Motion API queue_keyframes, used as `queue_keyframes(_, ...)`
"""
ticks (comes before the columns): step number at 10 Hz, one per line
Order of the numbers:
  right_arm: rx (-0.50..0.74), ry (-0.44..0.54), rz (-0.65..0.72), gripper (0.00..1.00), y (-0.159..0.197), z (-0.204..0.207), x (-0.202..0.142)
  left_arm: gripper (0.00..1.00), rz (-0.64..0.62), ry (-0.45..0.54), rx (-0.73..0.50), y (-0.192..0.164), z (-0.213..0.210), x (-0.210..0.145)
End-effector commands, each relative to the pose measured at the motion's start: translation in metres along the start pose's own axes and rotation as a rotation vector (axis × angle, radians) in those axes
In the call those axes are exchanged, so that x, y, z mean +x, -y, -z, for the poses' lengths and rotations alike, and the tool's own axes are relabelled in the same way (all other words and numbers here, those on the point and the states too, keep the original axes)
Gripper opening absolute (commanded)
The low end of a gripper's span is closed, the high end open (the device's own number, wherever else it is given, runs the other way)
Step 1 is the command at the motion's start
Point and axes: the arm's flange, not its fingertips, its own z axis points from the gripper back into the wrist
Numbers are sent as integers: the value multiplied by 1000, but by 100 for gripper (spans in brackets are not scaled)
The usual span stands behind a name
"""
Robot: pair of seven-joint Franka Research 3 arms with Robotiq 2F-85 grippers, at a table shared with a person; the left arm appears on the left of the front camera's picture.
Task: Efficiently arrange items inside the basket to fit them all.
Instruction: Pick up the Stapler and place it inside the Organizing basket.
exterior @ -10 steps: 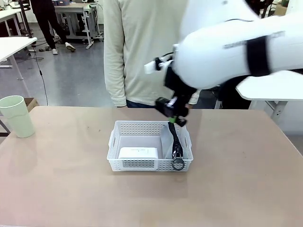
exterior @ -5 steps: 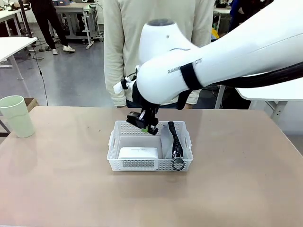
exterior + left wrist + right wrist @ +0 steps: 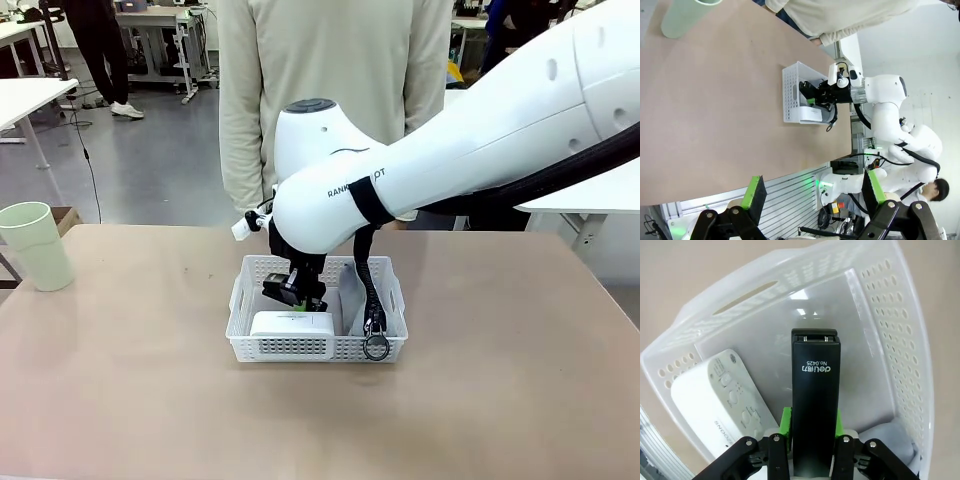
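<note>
Front view: my right arm has swung in from the table's (image 3: 150, 420) right side. Over the last second the right gripper (image 3: 294, 291) has moved from above the basket's (image 3: 290, 347) far right corner, across toward its left end, and down below the rim. It now hangs just behind the white box (image 3: 292, 324) at the near left corner. The pouch (image 3: 357, 318) fills the right end, and its ring (image 3: 376, 347) hangs over the near rim. The cup (image 3: 37, 247) stands well apart at the table's left edge, not yet packed.

Left wrist view: my left gripper (image 3: 815, 192) is spread wide with nothing between its pads, held off beyond the table's edge.

Right wrist view: the green pads are clamped on the black stapler (image 3: 815, 390), which lies about level over the bare floor between the box and the basket's far wall.

I read this as the placing step nearly done: the stapler is lined up with the open strip. Letting go there should leave three items to count, though room for the cup looks tight.
</note>
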Motion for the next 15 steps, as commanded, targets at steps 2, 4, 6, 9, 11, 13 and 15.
queue_keyframes(2, -8, -22, -2, 37, 5, 2, 1, 100, 22, 9, -25, 2, -1, 0)
queue_keyframes(4, -6, -33, -5, 37, 8, 5, 0, 100, 22, 9, -25, 2, -1, 0)
queue_keyframes(6, -27, -52, -6, 87, 10, 5, -2, 100, 22, 9, -25, 2, -1, 0)
queue_keyframes(9, -56, -38, 4, 100, 12, 2, -7, 100, 22, 9, -25, 2, -1, 0)
queue_keyframes(11, -61, -34, 9, 100, 14, 0, -9, 100, 22, 9, -25, 2, -1, 0)
queue_keyframes(13, -56, -29, 14, 100, 14, 2, -9, 100, 22, 9, -25, 2, -1, 0)
queue_keyframes(15, -71, -35, 1, 100, 19, -7, -13, 100, 22, 9, -25, 2, -1, 0)
